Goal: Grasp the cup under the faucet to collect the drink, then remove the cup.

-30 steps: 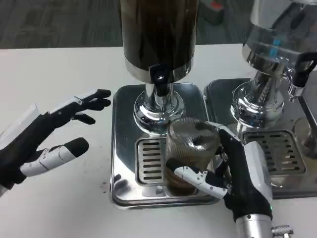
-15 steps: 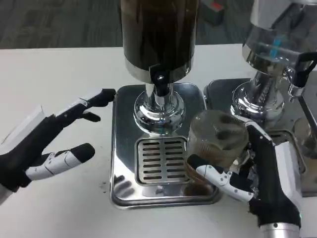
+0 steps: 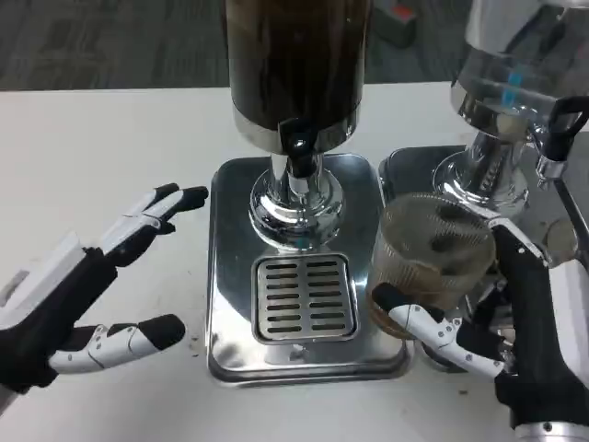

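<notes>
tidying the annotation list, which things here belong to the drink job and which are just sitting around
Job:
- ribbed clear plastic cup, held in right hand
- dark drink dispenser with black faucet
- steel drip tray
- open left hand

Lying about:
- second, clear dispenser on the right
- white table

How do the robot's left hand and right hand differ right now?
The left robot hand holds nothing, fingers spread above the white table; the right robot hand grips the clear ribbed plastic cup. The left is beside the steel drip tray, the right at its right edge. Both share white-and-black fingers.
</notes>
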Tool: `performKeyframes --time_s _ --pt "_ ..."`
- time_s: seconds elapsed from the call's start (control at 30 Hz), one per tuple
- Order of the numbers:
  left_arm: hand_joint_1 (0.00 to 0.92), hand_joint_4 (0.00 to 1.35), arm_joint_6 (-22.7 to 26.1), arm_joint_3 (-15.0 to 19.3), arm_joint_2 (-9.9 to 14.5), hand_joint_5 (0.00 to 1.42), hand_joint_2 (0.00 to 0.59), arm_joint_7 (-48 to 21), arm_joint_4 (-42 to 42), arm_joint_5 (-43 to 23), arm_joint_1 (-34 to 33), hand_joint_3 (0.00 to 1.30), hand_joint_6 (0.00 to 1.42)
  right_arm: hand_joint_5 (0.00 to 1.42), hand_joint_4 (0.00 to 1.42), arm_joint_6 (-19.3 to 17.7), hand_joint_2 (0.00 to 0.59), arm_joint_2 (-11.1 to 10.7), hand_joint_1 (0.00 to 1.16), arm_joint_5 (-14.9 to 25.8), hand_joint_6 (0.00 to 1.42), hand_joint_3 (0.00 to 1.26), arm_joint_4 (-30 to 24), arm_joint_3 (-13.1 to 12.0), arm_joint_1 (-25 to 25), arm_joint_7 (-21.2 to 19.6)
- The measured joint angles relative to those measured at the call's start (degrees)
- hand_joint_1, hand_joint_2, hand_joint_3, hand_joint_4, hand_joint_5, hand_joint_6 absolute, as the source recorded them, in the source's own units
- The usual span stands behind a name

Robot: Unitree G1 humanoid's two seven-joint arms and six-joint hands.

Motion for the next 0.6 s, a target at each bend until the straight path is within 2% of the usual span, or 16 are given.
performKeyframes --time_s 0.33,0.6 --pt "0.000 0.00 -1.9 2.0 2.0 0.00 0.094 6.5 -2.8 6.8 4.8 0.04 0.18 0.83 0.61 0.0 0.240 -0.3 0.72 0.0 1.19 0.45 -5.8 -0.3 2.8 2.9" --pt "0.000 0.00 -4.0 2.4 3.1 0.00 0.088 9.0 -4.8 7.2 9.3 0.03 0.18 0.83 0.61 0.0 0.241 -2.0 0.73 0.0 1.21 0.46 -9.5 -1.1 6.1 5.5"
